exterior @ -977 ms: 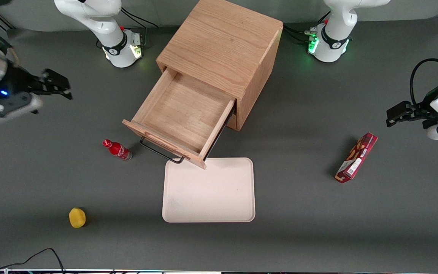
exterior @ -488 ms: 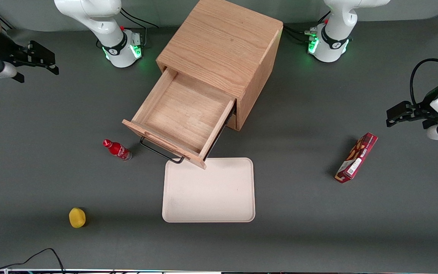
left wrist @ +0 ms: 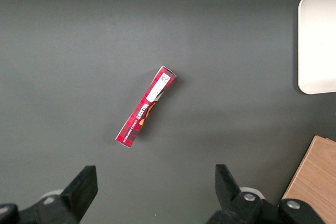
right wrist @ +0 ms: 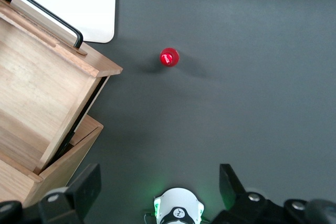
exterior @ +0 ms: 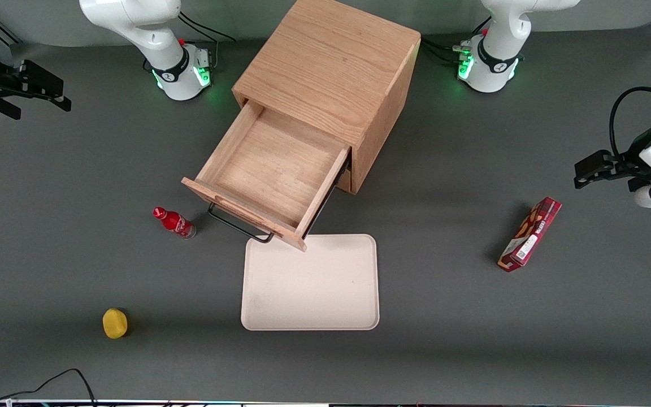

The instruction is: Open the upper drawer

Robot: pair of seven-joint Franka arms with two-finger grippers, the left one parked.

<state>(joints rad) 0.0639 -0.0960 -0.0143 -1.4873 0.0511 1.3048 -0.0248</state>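
Upper drawer (exterior: 272,175): pulled fully out of cabinet (exterior: 331,68), interior bare, front overhanging tray (exterior: 309,282); gripper (exterior: 29,87): fingers spread, holding nothing, high at working arm's table end

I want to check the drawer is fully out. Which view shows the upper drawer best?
The front view: the light-oak upper drawer shows whole, pulled out and empty. The right wrist view shows one corner with the handle; the left wrist view shows none. The end effector hangs open, away, toward the working arm's end.
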